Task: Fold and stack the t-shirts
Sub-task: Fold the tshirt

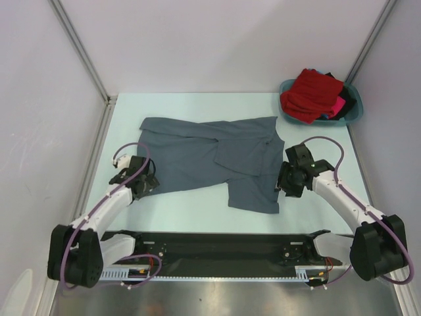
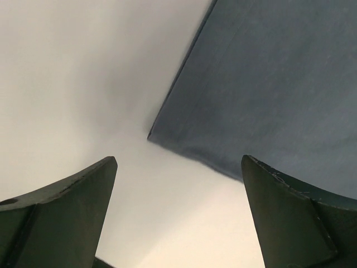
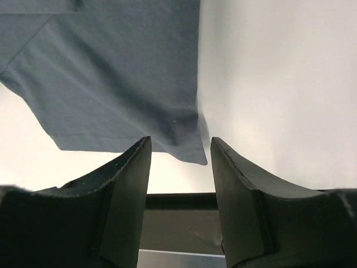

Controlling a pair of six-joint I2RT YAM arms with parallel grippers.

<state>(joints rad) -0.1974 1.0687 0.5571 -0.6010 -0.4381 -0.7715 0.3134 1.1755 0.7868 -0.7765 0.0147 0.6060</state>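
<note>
A slate-grey t-shirt [image 1: 210,155] lies on the pale table, partly folded, with a flap hanging toward the near edge. My left gripper [image 1: 147,184] is open at the shirt's near left edge. In the left wrist view the left gripper [image 2: 178,164] is empty, and a corner of the shirt [image 2: 268,84] lies just beyond the gap. My right gripper [image 1: 283,182] is open at the shirt's right edge. In the right wrist view the right gripper [image 3: 178,146] is empty, with the shirt's near corner [image 3: 192,148] just beyond its fingertips, and the cloth [image 3: 111,72] spreads away to the left.
A teal basin [image 1: 356,113] stands at the far right corner, holding a red shirt [image 1: 311,92], a pink one [image 1: 338,105] and a dark one [image 1: 350,99]. Pale walls with metal posts close in both sides. A black base rail [image 1: 223,247] runs along the near edge.
</note>
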